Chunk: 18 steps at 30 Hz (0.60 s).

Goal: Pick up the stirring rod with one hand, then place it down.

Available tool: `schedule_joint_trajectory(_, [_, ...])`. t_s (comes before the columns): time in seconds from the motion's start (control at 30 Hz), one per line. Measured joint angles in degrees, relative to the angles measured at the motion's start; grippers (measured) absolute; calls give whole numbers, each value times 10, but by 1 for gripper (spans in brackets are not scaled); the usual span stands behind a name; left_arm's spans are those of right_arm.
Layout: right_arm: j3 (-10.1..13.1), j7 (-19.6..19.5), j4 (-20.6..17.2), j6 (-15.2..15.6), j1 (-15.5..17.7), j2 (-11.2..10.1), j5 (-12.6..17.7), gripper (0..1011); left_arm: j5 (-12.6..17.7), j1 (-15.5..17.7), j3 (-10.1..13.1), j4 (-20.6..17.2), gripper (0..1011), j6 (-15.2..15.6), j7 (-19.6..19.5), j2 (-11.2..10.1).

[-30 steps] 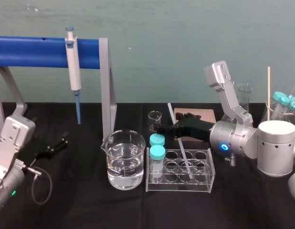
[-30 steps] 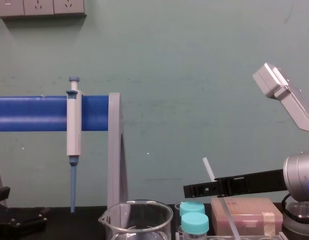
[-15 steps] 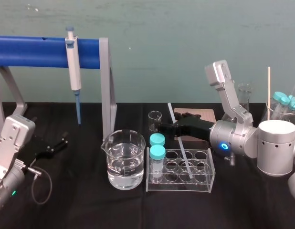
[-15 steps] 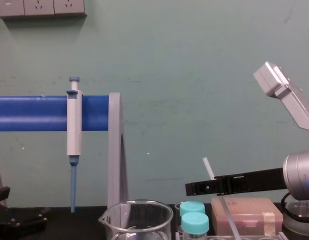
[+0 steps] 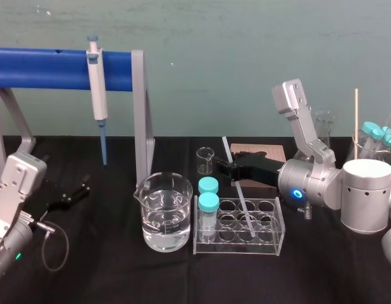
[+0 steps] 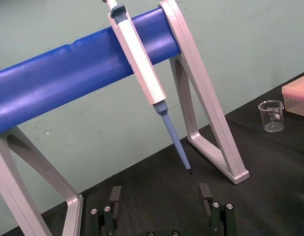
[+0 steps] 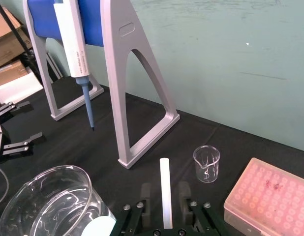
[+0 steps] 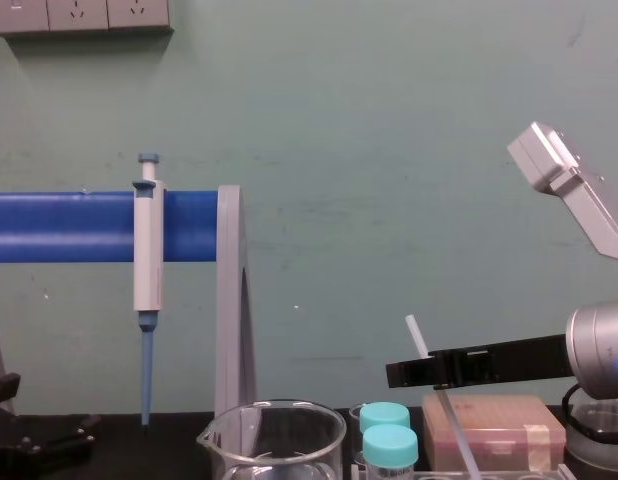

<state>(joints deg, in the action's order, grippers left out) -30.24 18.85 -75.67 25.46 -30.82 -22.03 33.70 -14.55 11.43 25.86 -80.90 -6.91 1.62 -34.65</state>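
Partly closed around the rod since 1 s ago: right gripper [image 8: 394, 373], hand itself still in place. No shift seen in stirring rod [image 5: 243, 208]. Stands tilted in clear tube rack [image 5: 240, 246], lower end down in a well, upper end leaning back and left above the rack. Straddled at upper part by right gripper's fingers [image 7: 147, 194], gap visible on both sides in right wrist view, so not yet clamping. Left of rod in same rack: two teal-capped tubes [image 5: 209, 204]. Further left: water beaker [image 5: 164, 215]. Behind: small empty beaker [image 5: 205, 160], pink tip box [image 5: 265, 152]. Far left: pipette [image 5: 97, 88] hanging on blue-bar stand [image 5: 43, 66]. Parked low at left over black table [image 5: 107, 278]: left gripper [image 6: 160, 196], fingers wide apart.
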Motion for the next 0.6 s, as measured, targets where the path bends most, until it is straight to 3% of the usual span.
schedule_joint_trajectory(0.1, [0, 0, 0, 0, 0, 0, 0, 332, 0, 0, 0, 0, 1000, 0, 0, 0])
schedule_joint_trajectory(0.23, [0, 0, 0, 0, 0, 0, 0, 162, 0, 0, 0, 0, 1000, 0, 0, 0])
schedule_joint_trajectory(0.37, [0, 0, 0, 0, 0, 0, 0, 71, 0, 0, 0, 0, 1000, 0, 0, 0])
schedule_joint_trajectory(0.47, [0, 0, 0, 0, 0, 0, 1, 70, 0, 0, 0, 0, 1000, 0, 0, 0])
schedule_joint_trajectory(0.6, [2, 3, -6, -24, 8, 0, -7, 70, 0, 0, 0, 0, 1000, 0, 0, 0])
